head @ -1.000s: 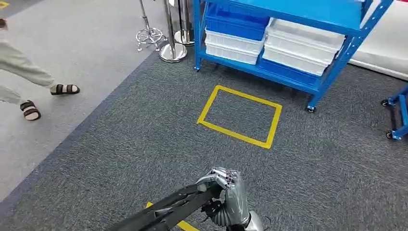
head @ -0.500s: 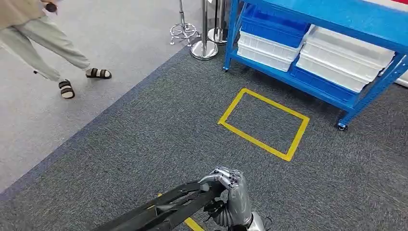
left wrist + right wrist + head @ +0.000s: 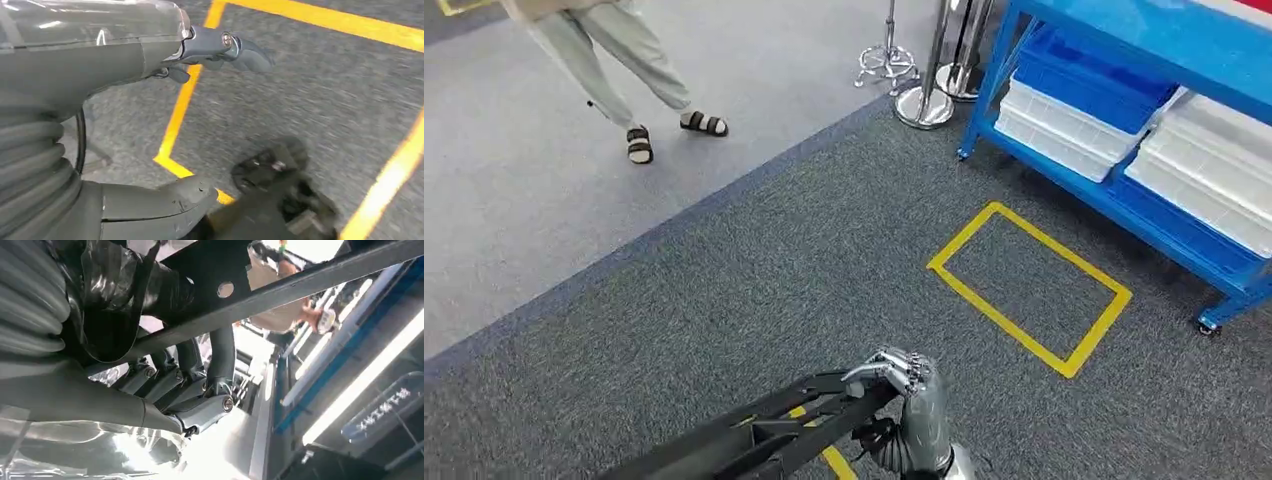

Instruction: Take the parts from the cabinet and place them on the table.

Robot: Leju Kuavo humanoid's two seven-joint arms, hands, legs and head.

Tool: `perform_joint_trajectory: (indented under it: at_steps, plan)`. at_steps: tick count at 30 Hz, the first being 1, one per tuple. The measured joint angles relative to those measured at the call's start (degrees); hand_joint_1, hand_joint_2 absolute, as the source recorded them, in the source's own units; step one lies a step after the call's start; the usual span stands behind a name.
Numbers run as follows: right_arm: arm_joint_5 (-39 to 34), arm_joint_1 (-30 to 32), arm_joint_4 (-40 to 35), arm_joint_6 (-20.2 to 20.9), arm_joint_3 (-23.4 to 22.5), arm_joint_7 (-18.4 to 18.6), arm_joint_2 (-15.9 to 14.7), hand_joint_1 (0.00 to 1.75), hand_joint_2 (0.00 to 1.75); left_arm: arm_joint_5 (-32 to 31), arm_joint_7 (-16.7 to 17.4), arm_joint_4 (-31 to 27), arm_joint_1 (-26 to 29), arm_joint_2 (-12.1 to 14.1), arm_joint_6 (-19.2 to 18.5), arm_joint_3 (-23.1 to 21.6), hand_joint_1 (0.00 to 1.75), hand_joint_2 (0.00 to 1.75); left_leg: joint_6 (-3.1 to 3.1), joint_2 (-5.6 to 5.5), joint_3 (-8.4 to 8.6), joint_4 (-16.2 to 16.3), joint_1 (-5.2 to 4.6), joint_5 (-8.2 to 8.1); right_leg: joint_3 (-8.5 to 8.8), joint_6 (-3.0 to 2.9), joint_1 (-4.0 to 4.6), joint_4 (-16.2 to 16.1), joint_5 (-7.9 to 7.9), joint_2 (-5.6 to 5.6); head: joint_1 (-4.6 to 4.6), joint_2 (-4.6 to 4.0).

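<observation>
The right hand [image 3: 911,405] grips a long black metal frame part [image 3: 754,440] low at six o'clock, presumably for carrying, the blue shelving cart [image 3: 1144,130] sits at two o'clock, and the left hand [image 3: 200,50] hangs released.

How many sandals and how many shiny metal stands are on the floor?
sandals: 2
metal stands: 3
Total: 5
</observation>
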Motion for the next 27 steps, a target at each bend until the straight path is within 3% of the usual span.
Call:
perform_joint_trajectory:
  at_steps: [1, 2, 4, 5, 6, 7, 8, 10, 11, 12, 13, 14, 16, 17, 18, 19, 20, 21, 22, 23, 24, 25, 26, 27]
  plan:
    - [0.00, 0.09, -0.11, -0.17, -0.18, 0.00, -0.02, 1.75, 1.75, 0.00, 0.15, 0.00, 0.22, 0.00, 0.13, 0.00, 0.00, 1.75, 0.26, -0.69, 0.41, -0.57, 0.25, 0.27, 0.02, 0.33, -0.45, 0.64, -0.81, 3.52, 0.07, 0.02]
    - [0.02, 0.35, -0.24, -0.33, -0.33, -0.04, -0.02, 1.75, 1.75, 0.00, 0.22, 0.00, 0.11, 0.00, 0.22, 0.02, 0.00, 1.75, 0.67, -1.30, 0.47, -0.79, 0.30, 0.49, -1.40, 0.27, -0.71, 3.43, -2.70, 6.34, 0.04, 0.02]
    - [-0.04, 0.83, -0.31, -0.37, -0.61, -0.07, -0.04, 1.75, 1.75, 0.00, 0.24, 0.00, -0.14, 0.00, 0.22, 0.02, 0.00, 1.75, 0.90, -2.77, 0.45, -0.81, 0.31, 0.42, -6.01, 0.39, -0.92, 12.45, -6.70, 7.83, 0.07, 0.00]
    - [-0.09, 0.96, -0.31, -0.37, -0.72, -0.07, -0.04, 1.75, 1.75, 0.00, 0.31, 0.00, -0.14, 0.00, 0.22, 0.02, 0.00, 1.75, 0.97, -3.58, 0.49, -0.70, 0.29, 0.35, -8.41, 0.56, -0.95, 16.57, -7.73, 7.95, 0.04, 0.00]
    - [-0.09, 1.03, -0.31, -0.37, -0.74, -0.07, -0.04, 1.75, 1.75, 0.00, 0.41, 0.00, -0.10, 0.00, 0.22, 0.04, 0.00, 1.75, 0.95, -4.42, 0.57, -0.57, 0.28, 0.25, -9.88, 0.69, -0.97, 18.38, -7.28, 7.97, 0.04, 0.00]
    - [-0.09, 1.09, -0.33, -0.37, -0.79, -0.07, -0.07, 1.75, 1.75, 0.00, 0.59, 0.00, -0.07, 0.02, 0.22, 0.07, 0.00, 1.75, 0.90, -5.26, 0.74, -0.48, 0.31, 0.11, -9.89, 0.75, -1.03, 17.32, -5.49, 7.99, 0.04, 0.02]
    - [-0.09, 1.19, -0.37, -0.41, -0.87, -0.07, -0.07, 1.75, 1.75, 0.00, 0.76, 0.00, -0.06, 0.02, 0.17, 0.07, 0.00, 1.75, 0.76, -6.30, 0.99, -0.38, 0.35, -0.05, -8.61, 0.74, -1.18, 13.61, -2.38, 8.11, 0.04, 0.00]
    - [-0.09, 1.24, -0.41, -0.46, -0.90, -0.07, -0.07, 1.75, 1.75, -0.06, 1.03, 0.00, -0.09, 0.00, 0.04, 0.07, 0.00, 1.75, 0.55, -7.33, 1.31, -0.20, 0.39, -0.30, -6.43, 0.67, -1.42, 8.16, 1.08, 8.73, 0.04, 0.00]
    - [-0.09, 1.32, -0.48, -0.46, -0.92, -0.07, -0.07, 1.75, 1.75, -0.09, 1.11, 0.00, -0.10, -0.02, 0.04, 0.07, 0.00, 1.75, 0.37, -7.99, 1.45, 0.00, 0.43, -0.53, -4.89, 0.64, -1.70, 4.12, 3.38, 10.67, 0.07, 0.00]
    - [-0.09, 1.41, -0.52, -0.44, -0.98, -0.05, -0.11, 1.75, 1.75, -0.09, 1.24, 0.00, -0.12, -0.04, 0.02, 0.07, 0.00, 1.75, -0.03, -8.67, 1.21, 0.37, 0.23, -0.69, -4.52, 0.59, -1.86, 2.95, 2.74, 14.06, 0.04, 0.00]
    - [-0.09, 1.62, -0.74, -0.46, -1.11, -0.04, -0.11, 1.75, 1.75, -0.09, 1.38, 0.00, -0.29, -0.04, 0.02, 0.07, 0.00, 1.75, -0.26, -9.34, 0.57, 0.82, 0.36, -0.73, -4.26, 0.51, -2.00, 1.83, 2.43, 13.90, 0.02, 0.00]
    - [-0.09, 1.71, -0.81, -0.46, -1.16, -0.07, -0.09, 1.75, 1.75, -0.09, 1.35, 0.00, -0.23, -0.04, 0.02, 0.09, 0.00, 1.75, -0.69, -9.95, 0.23, 0.73, 0.56, -0.62, -4.38, 0.42, -1.57, 2.16, 2.40, 13.35, 0.00, 0.00]
    - [-0.09, 1.71, -0.85, -0.46, -1.18, -0.07, -0.02, 1.75, 1.75, -0.09, 1.38, 0.00, 0.12, -0.04, 0.02, 0.09, 0.00, 1.75, -1.67, -11.24, -0.13, 0.31, 0.82, -0.48, -4.05, -0.27, -1.67, 1.89, 2.46, 12.15, 0.02, 0.00]
    - [-0.09, 1.72, -0.87, -0.44, -1.18, -0.07, 0.04, 1.75, 1.75, -0.09, 1.38, 0.00, 0.21, 0.02, 0.02, 0.09, 0.00, 1.75, -1.81, -10.07, 0.04, 0.92, 0.99, -0.99, -3.57, -0.75, -1.93, 1.26, 2.64, 11.08, 0.02, 0.00]
    - [-0.09, 1.78, -0.90, -0.44, -1.20, -0.07, 0.04, 1.75, 1.75, -0.09, 1.38, 0.00, 0.18, 0.00, 0.04, 0.09, 0.00, 1.75, -2.06, -6.72, -0.64, 2.65, 0.53, -2.17, -3.20, -1.14, -1.83, 0.94, 2.59, 10.49, -0.02, 0.00]
    - [-0.09, 1.92, -1.01, -0.46, -1.22, -0.07, 0.02, 1.75, 1.75, -0.09, 1.42, 0.00, -0.01, 0.00, 0.02, 0.09, 0.00, 1.75, -2.35, -4.45, -2.71, 6.75, 0.56, -4.63, -3.06, -1.55, -1.55, 0.85, 2.56, 9.33, -0.02, 0.02]
    - [-0.09, 1.99, -1.03, -0.46, -1.29, -0.07, 0.02, 1.75, 1.75, -0.09, 1.42, 0.00, -0.17, 0.00, 0.02, 0.09, 0.00, 1.75, -2.54, -3.38, -5.20, 11.80, 0.71, -7.09, -3.06, -1.73, -1.34, 0.91, 2.44, 8.19, -0.04, 0.00]
    - [-0.09, 2.05, -1.03, -0.46, -1.31, -0.07, 0.02, 1.75, 1.75, -0.09, 1.42, 0.00, -0.16, -0.02, 0.00, 0.09, 0.00, 1.75, -2.68, -3.03, -7.09, 15.80, 0.80, -8.66, -3.05, -1.83, -1.18, 0.96, 2.33, 7.22, -0.02, 0.00]
    - [-0.09, 2.07, -1.03, -0.46, -1.31, -0.07, 0.02, 1.75, 1.75, -0.09, 1.46, 0.00, -0.07, -0.02, -0.13, 0.09, 0.00, 1.75, -2.80, -2.84, -8.15, 18.06, 0.88, -9.04, -3.04, -1.85, -1.06, 1.00, 2.26, 6.34, -0.02, 0.00]
    - [-0.09, 2.08, -1.03, -0.50, -1.31, -0.07, 0.02, 1.75, 1.75, -0.13, 1.51, 0.00, 0.09, -0.02, -0.15, 0.09, 0.00, 1.75, -2.82, -2.76, -7.89, 17.64, 0.94, -8.19, -3.01, -1.84, -0.99, 1.04, 2.19, 5.61, -0.02, 0.02]
    - [-0.09, 2.08, -1.05, -0.59, -1.31, -0.07, 0.02, 1.75, 1.75, -0.15, 1.51, 0.00, 0.22, -0.02, -0.15, 0.09, 0.00, 1.75, -2.71, -2.63, -6.22, 14.58, 0.93, -6.21, -2.94, -1.81, -0.94, 1.11, 2.05, 4.85, -0.02, 0.02]
    - [-0.09, 2.10, -1.11, -0.63, -1.31, -0.07, 0.02, 1.75, 1.75, -0.20, 1.51, 0.00, 0.28, 0.00, -0.18, 0.09, 0.00, 1.75, -2.47, -2.20, -3.44, 9.51, 0.91, -3.70, -2.77, -1.67, -0.91, 1.18, 1.88, 4.15, -0.04, 0.00]
    - [-0.07, 2.15, -1.25, -0.76, -1.33, -0.07, 0.02, 1.75, 1.75, -0.35, 1.51, 0.00, 0.25, 0.02, -0.22, 0.09, 0.00, 1.75, -2.09, -0.67, -0.29, 3.96, 0.76, -1.45, -2.49, -1.51, -0.88, 1.22, 1.67, 3.56, -0.02, 0.02]
    - [-0.02, 2.25, -1.31, -0.89, -1.33, -0.07, 0.02, 1.75, 1.75, -0.43, 1.51, 0.00, 0.12, 0.04, -0.35, 0.09, 0.00, 1.75, -1.55, 3.18, 1.34, 0.60, 0.05, -1.78, -2.34, -1.19, -0.67, 1.26, 1.47, 3.00, -0.02, 0.02]
